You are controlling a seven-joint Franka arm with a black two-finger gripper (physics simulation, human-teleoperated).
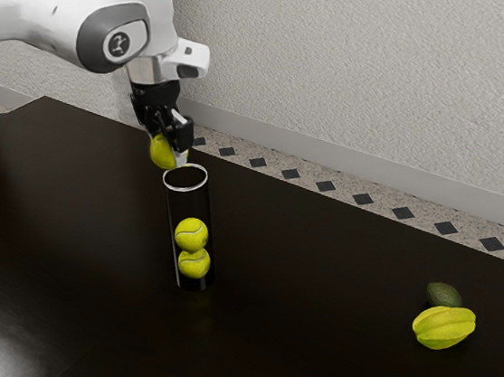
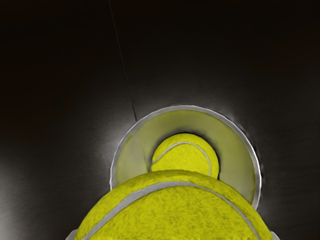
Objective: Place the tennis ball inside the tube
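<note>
Between my jaws, the ball (image 1: 162, 152) looks like matt, fuzzy felt. Just below them, the tube (image 1: 190, 204) resembles clear, glossy plastic with a smooth, metallic rim (image 2: 185, 107). Lower down, the counter (image 1: 313, 295) has a smooth, glossy finish.

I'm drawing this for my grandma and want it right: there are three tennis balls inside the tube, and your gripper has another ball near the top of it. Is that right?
Not three: the exterior view shows two balls inside the tube, the upper ball above the lower ball. My gripper does have another ball near the tube's top.
</note>
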